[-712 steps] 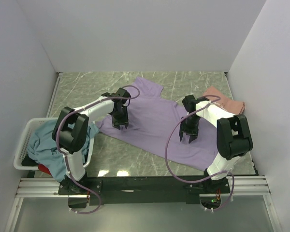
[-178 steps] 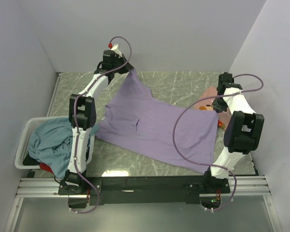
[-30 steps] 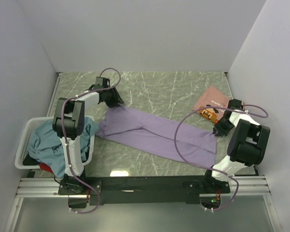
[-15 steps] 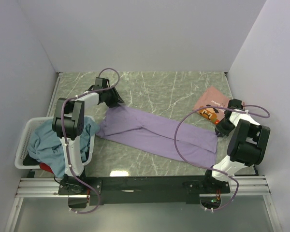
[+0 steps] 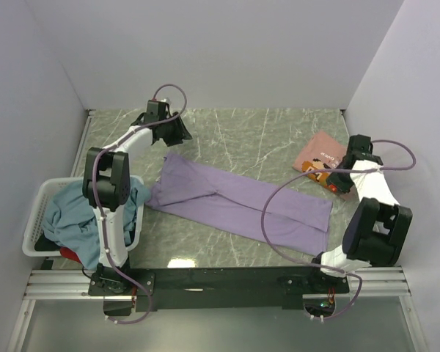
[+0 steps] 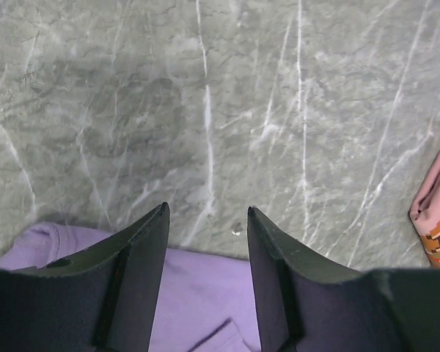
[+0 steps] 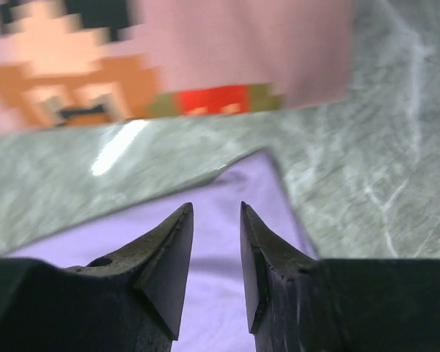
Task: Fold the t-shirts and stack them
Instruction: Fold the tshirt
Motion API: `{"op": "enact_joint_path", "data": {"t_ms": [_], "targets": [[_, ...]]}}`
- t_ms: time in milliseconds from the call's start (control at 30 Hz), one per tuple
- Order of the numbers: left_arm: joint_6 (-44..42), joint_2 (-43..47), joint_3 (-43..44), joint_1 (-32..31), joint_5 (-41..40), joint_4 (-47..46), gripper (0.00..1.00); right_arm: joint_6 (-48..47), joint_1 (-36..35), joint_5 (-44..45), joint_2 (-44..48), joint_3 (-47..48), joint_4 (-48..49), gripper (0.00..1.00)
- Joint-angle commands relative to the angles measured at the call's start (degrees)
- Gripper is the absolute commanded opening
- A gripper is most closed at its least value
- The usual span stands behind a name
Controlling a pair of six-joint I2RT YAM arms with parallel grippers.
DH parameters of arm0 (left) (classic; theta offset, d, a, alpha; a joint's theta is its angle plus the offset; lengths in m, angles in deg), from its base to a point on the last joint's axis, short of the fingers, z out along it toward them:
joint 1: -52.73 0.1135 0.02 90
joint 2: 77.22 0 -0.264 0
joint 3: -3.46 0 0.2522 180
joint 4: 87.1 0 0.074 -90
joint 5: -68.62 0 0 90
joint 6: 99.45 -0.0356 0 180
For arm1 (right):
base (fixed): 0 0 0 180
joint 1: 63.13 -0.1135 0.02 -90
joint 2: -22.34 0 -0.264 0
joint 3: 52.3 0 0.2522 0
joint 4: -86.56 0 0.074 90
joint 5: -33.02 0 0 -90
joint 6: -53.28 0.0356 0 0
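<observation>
Left hand (image 5: pixel 179 130) is at 11 o'clock on the tabletop (image 5: pixel 264 132), just past the far-left end of the lavender t-shirt (image 5: pixel 242 202). In the left wrist view the left hand (image 6: pixel 207 211) has its fingers moderately wide with nothing between them, only marble and lavender cloth below. The lavender cloth (image 6: pixel 198 304) lies under and behind the tips; can't tell if they touch it.

Right hand (image 5: pixel 337 185) is at 3 o'clock, over the far-right corner of the lavender t-shirt. In the right wrist view the right hand (image 7: pixel 215 208) has a narrow gap and grips nothing. The lavender corner (image 7: pixel 213 249) lies flat below it; contact can't be told.

Lavender t-shirt is folded into a long band flat on the tabletop, running from 10 o'clock down to 4 o'clock.

Pink t-shirt (image 5: pixel 321 150) lies folded flat at 2 o'clock. It sits just beyond the lavender corner, with a strip of marble between them in the right wrist view. A pixel-style print (image 7: pixel 66 81) shows on the pink t-shirt (image 7: pixel 242 44). Its edge also shows at 3 o'clock in the left wrist view (image 6: pixel 436 213).

Basket (image 5: pixel 38 205) sits at 8 o'clock, at the left edge of the tabletop. The teal t-shirt (image 5: pixel 70 213) is heaped in it and spills over the rim. The red t-shirt (image 5: pixel 67 257) pokes out underneath at the near side.
</observation>
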State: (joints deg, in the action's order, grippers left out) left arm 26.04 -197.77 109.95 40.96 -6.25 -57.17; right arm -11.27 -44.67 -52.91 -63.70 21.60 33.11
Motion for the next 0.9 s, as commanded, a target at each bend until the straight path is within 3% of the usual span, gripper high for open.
{"op": "enact_joint_path", "data": {"t_ms": [0,200,400,867], "targets": [[-1.6,4.9,2.0,-0.2,-0.4,2.9,0.53,-0.3,-5.3,0.1,4.6,1.7,-3.6,0.39],[-0.9,10.2,-9.0,-0.2,0.7,4.2,0.53,4.5,-16.3,-8.5,4.9,-3.5,-0.7,0.38],[-0.1,14.4,-20.1,-0.1,2.0,1.4,0.53,9.1,-20.6,-15.2,1.7,-9.7,7.2,0.36],[-5.2,2.0,-12.9,0.1,-2.7,5.4,0.53,9.8,-20.7,-8.3,-8.7,-10.4,6.4,0.35]]}}
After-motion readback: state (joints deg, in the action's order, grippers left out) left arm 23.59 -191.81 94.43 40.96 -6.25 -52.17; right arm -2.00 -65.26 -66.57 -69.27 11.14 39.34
